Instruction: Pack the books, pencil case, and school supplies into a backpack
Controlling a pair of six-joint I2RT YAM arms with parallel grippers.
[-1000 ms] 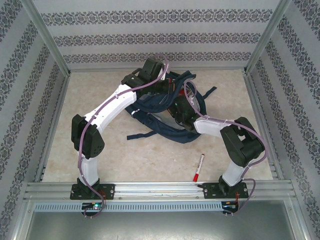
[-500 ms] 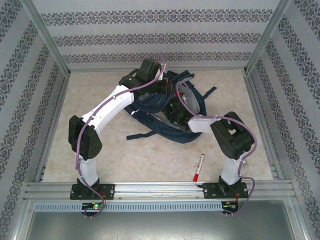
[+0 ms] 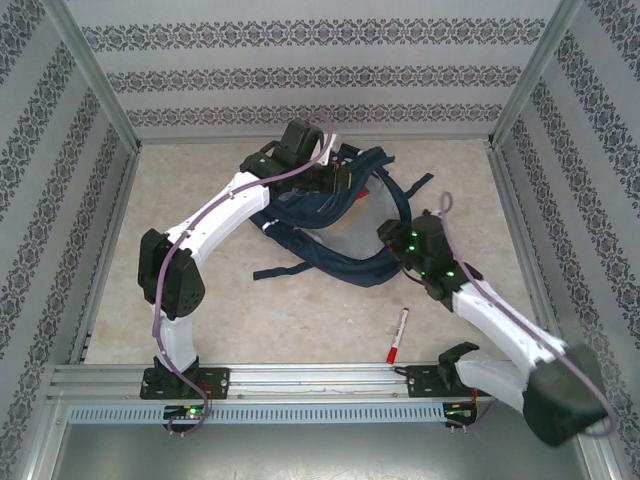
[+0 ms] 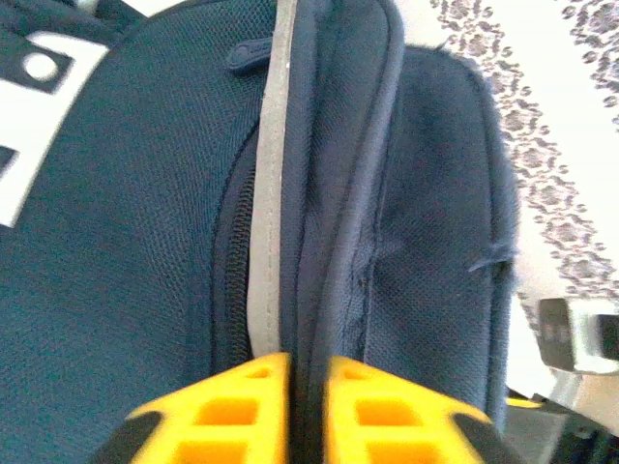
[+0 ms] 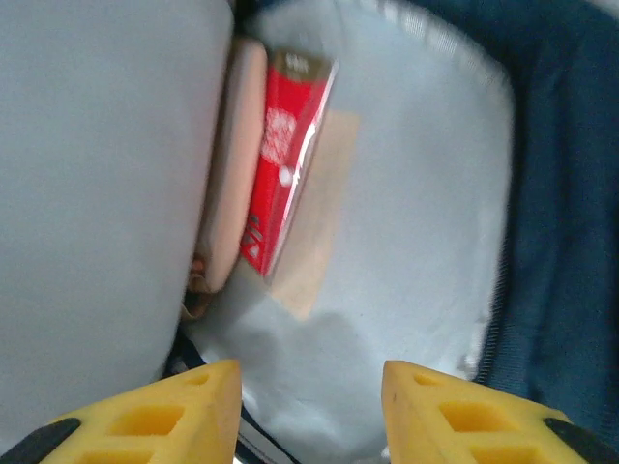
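Left gripper point(image 4: 308, 411) narrow on backpack point(image 4: 135, 251) rim, right gripper point(image 5: 309, 411) wide, empty over pencil case point(image 5: 230, 184) and book point(image 5: 287, 155); risk: loose rim slipping, mouth closing before marker point(image 3: 398, 336) off worktop point(image 3: 300, 320).

This is a robot test cell of the kind found in a lab. Bare aluminium posts point(image 3: 92, 75) frame flat panels point(image 3: 320, 78) papered in striped floral wallpaper, which wall in a beige marbled tabletop point(image 3: 320, 320) on three sides. An aluminium rail point(image 3: 320, 378) runs along the near edge. The white-and-black left arm point(image 3: 222, 212) and right arm point(image 3: 500, 325) are bolted to it, and lilac cables point(image 3: 158, 300) loop along them. A slotted grey cable duct point(image 3: 320, 413) lies below the rail. Green indicator lights point(image 3: 413, 240) glow on the right arm's wrist.
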